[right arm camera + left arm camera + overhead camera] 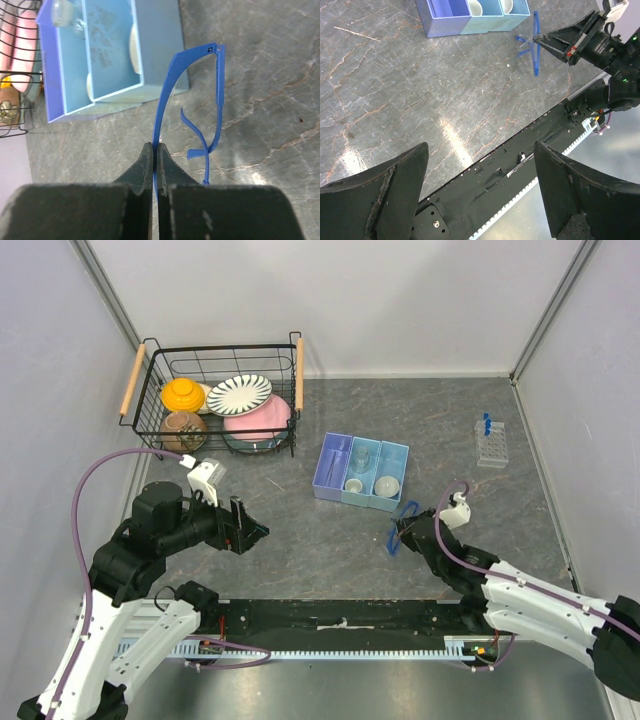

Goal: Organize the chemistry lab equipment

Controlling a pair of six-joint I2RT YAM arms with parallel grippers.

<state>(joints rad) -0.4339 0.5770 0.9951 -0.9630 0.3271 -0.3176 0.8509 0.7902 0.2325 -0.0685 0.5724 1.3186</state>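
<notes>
My right gripper is shut on the thin frame of a pair of blue plastic glasses with a clear lens. The glasses are held a little above the table just in front of a blue three-compartment tray. The top view shows the same grip, right gripper on the glasses. The tray holds a white dome-shaped dish and a tiny white cup. A clear tube rack with blue-capped tubes stands at the far right. My left gripper hovers open and holds nothing, left of centre.
A black wire basket with wooden handles holds striped, pink and orange crockery at the back left. Grey walls enclose the table on three sides. The black mounting rail runs along the near edge under my left gripper.
</notes>
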